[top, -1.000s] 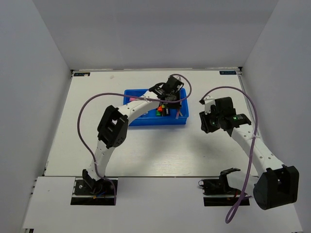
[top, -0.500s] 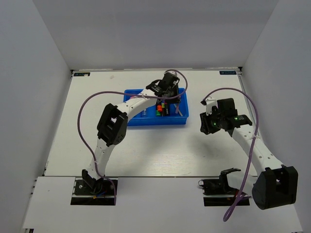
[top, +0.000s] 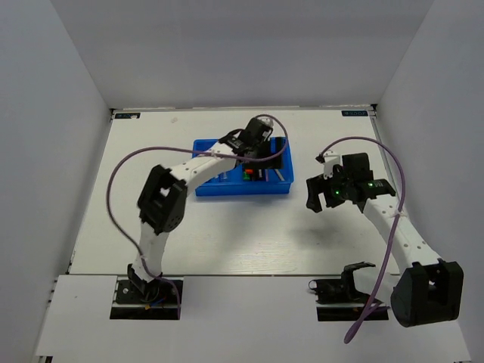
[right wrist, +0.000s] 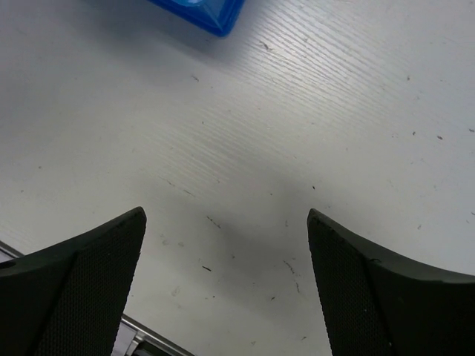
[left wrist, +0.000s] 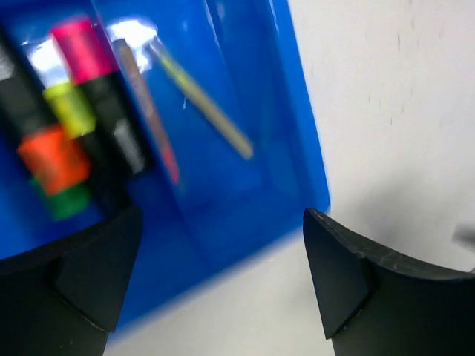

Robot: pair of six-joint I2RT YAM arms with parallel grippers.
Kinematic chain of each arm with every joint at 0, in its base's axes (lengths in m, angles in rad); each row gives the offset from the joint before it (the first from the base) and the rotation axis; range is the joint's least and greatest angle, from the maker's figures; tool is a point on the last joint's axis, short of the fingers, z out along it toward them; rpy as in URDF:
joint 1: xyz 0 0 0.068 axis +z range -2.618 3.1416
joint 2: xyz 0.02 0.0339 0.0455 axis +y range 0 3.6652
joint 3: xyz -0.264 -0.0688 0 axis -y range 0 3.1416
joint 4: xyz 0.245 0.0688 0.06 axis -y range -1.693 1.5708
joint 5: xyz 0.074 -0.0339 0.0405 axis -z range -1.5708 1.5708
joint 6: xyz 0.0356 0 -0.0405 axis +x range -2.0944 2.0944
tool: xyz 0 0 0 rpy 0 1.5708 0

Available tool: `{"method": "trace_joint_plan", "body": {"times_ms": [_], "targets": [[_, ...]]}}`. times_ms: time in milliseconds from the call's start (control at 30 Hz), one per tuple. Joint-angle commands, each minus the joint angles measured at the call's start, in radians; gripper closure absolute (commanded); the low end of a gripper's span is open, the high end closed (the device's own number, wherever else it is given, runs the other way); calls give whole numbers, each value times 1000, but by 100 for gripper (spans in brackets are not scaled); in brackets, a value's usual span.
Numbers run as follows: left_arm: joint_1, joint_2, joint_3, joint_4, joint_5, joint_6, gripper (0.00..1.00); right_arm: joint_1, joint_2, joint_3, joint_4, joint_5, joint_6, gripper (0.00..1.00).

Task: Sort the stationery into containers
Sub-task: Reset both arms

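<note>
The blue tray [top: 227, 189] sits at the middle back of the table, and my left gripper [top: 265, 150] hovers over its right half. In the left wrist view my left gripper [left wrist: 223, 216] is open with nothing between its fingers, above the tray's [left wrist: 245, 200] right edge. Inside lie black highlighters tipped yellow [left wrist: 68, 107], orange [left wrist: 52, 159] and green [left wrist: 68, 200], a pink-capped tube [left wrist: 82, 48], a thin pink-orange stick [left wrist: 148, 111] and a thin beige stick [left wrist: 204, 107]. My right gripper [top: 318, 189] [right wrist: 226, 213] is open and empty over bare table, right of the tray.
A corner of the blue tray [right wrist: 204, 13] shows at the top of the right wrist view. White walls enclose the table on three sides. A purple cable loops above each arm.
Both grippers have opened wide. The left arm has shifted slightly left over the tray. The right gripper has stayed about where it was.
</note>
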Motion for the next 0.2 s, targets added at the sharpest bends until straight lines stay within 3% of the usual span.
{"method": "trace_joint_plan", "body": {"times_ms": [0, 33, 67, 100, 167], "targets": [[-72, -318, -196, -49, -46, 211, 0, -6, -41, 3, 20, 73, 57, 10], [-98, -448, -238, -67, -77, 236, 0, -8, -54, -14, 50, 91, 76, 10], [-103, -492, -278, -83, -167, 244, 0, -10, -59, -20, 63, 149, 137, 10], [-118, -533, -403, -116, -184, 254, 0, -10, -67, -36, 69, 150, 137, 10], [-115, -693, -481, -135, -244, 244, 0, -14, -85, -51, 98, 145, 134, 10]]}}
